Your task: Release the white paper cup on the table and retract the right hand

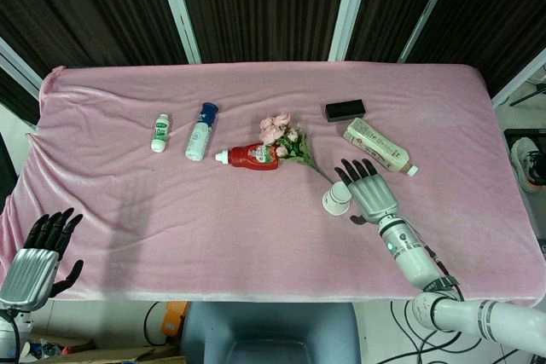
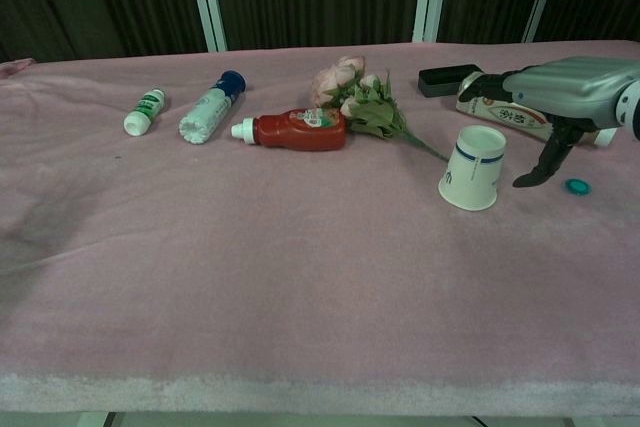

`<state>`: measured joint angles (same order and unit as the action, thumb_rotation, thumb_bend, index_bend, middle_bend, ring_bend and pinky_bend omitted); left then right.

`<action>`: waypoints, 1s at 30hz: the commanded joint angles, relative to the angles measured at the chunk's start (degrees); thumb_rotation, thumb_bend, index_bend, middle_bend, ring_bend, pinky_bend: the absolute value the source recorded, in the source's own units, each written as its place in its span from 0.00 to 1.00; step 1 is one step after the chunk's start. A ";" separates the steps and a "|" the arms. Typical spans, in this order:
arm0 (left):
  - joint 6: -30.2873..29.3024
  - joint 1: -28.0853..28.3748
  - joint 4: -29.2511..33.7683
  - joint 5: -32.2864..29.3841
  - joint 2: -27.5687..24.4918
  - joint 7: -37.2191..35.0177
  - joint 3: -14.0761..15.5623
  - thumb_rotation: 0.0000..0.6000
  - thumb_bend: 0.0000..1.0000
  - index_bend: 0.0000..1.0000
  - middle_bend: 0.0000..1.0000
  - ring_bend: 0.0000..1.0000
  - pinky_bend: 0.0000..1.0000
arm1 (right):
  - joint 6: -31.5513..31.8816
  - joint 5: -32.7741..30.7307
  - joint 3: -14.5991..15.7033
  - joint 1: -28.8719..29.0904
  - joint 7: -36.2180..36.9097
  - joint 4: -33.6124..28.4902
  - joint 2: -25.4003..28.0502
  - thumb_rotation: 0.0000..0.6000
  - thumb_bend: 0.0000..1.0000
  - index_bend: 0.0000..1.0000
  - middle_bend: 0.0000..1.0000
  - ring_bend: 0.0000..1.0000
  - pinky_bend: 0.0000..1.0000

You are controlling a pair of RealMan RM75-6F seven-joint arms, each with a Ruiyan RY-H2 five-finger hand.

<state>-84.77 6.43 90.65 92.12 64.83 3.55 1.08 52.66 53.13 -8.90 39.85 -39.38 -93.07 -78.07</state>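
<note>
The white paper cup (image 1: 336, 198) (image 2: 473, 168) with a blue band stands on the pink tablecloth (image 1: 213, 219), right of centre. My right hand (image 1: 368, 187) (image 2: 560, 97) hovers just to its right with fingers stretched out and apart. Its thumb (image 2: 545, 167) points down. In the chest view a gap shows between the hand and the cup, and the hand holds nothing. My left hand (image 1: 38, 253) hangs off the table's front left corner, fingers apart and empty.
A flower sprig (image 1: 281, 134), a red ketchup bottle (image 1: 253, 157), a blue-capped bottle (image 1: 201, 132) and a small white bottle (image 1: 159, 133) lie mid-table. A black box (image 1: 345, 110) and a drink bottle (image 1: 378, 146) lie behind the right hand. A small teal cap (image 2: 576, 186) sits beneath it.
</note>
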 commanded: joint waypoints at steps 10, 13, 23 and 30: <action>-0.36 -0.20 -0.05 -0.01 -0.24 -0.45 0.02 1.00 0.41 0.00 0.00 0.02 0.06 | -0.08 -2.61 1.29 2.12 -0.05 1.98 -1.29 1.00 0.40 0.24 0.00 0.00 0.00; -0.45 -0.26 -0.02 0.03 -0.27 -0.53 0.05 1.00 0.41 0.00 0.00 0.02 0.06 | 0.08 -3.43 1.63 2.71 -0.49 2.96 -2.15 1.00 0.44 0.35 0.00 0.00 0.00; -0.68 -0.30 -0.15 0.26 -0.28 -0.73 0.05 1.00 0.40 0.00 0.00 0.02 0.06 | 1.53 -1.99 2.37 2.73 2.06 3.99 -2.65 1.00 0.44 0.50 0.02 0.00 0.00; -0.55 -0.24 -0.13 0.37 -0.20 -0.65 0.12 1.00 0.41 0.00 0.00 0.02 0.06 | 5.40 4.87 4.36 -0.64 6.51 0.34 2.53 1.00 0.44 0.52 0.03 0.00 0.00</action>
<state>-85.32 6.19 90.52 92.49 64.62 2.89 1.20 56.60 56.01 -5.44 40.58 -34.36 -91.45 -77.37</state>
